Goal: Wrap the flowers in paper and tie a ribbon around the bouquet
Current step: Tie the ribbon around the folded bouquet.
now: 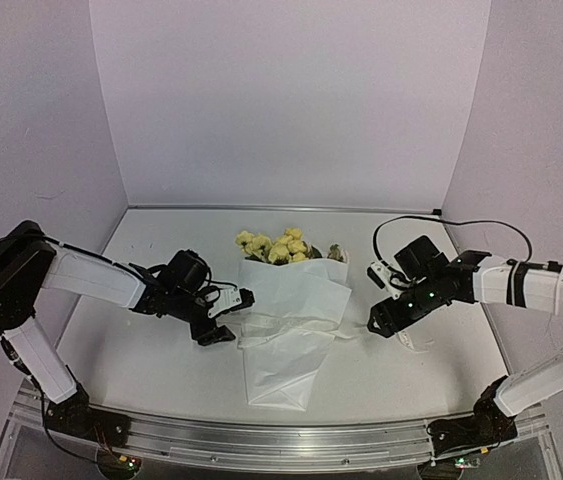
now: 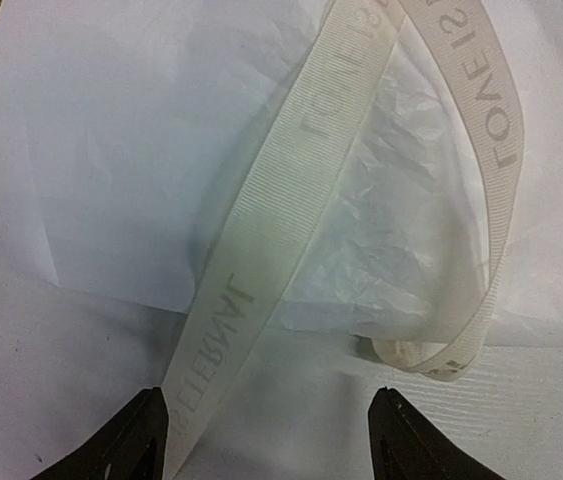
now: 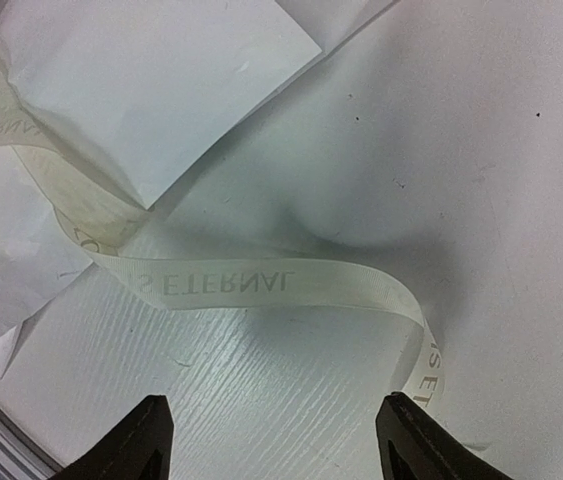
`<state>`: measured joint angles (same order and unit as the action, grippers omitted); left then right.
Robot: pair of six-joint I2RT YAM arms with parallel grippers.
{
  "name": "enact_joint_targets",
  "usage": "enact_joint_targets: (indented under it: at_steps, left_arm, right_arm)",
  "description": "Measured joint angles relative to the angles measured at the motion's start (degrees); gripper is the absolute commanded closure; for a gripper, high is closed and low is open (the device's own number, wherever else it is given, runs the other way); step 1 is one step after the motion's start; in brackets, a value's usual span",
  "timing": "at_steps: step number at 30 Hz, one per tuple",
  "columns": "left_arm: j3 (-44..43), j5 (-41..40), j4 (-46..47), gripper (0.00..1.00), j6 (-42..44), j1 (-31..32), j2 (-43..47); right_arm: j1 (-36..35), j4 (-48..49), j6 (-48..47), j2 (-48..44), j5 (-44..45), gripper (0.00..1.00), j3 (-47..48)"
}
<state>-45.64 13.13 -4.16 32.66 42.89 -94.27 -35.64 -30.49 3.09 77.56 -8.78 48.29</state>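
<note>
The ribbon (image 3: 261, 285) has pale grey letters on it. In the right wrist view, just below the paper (image 3: 151, 90), they say "S ETERNAL". In the left wrist view, over the paper, they are upside down: "LOVE IS" and "ETERNAL".

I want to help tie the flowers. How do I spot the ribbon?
Look at the middle of the white table, where the big white paper holds the yellow flowers. The ribbon lies across that paper and onto the table. It is a narrow cream strip with printed letters; the paper is broad and plain.
</note>
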Motion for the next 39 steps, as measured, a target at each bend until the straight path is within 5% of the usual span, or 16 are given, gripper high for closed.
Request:
enact_joint_targets:
  at_steps: [9,16,27,39]
  left_arm:
    - [-1.59,-1.62,5.88,0.39,5.08,0.20,-5.27]
    - [-3.15,-2.00,7.50,0.71,6.54,0.20,-7.73]
    - [-3.16,-3.28,7.75,0.94,6.32,0.20,-7.90]
    - [-3.18,-3.81,7.62,1.00,5.76,0.20,-7.83]
  right_arm:
    - [-0.52,2.23,-0.91,-0.04,-0.09,0.28,-0.72]
    - [-0.78,3.50,-2.62,1.07,-0.73,0.28,-0.73]
    - [-3.44,8.11,-10.55,5.06,-2.85,0.27,-2.66]
    - [-9.30,13.65,-17.29,14.71,2.49,0.33,-1.55]
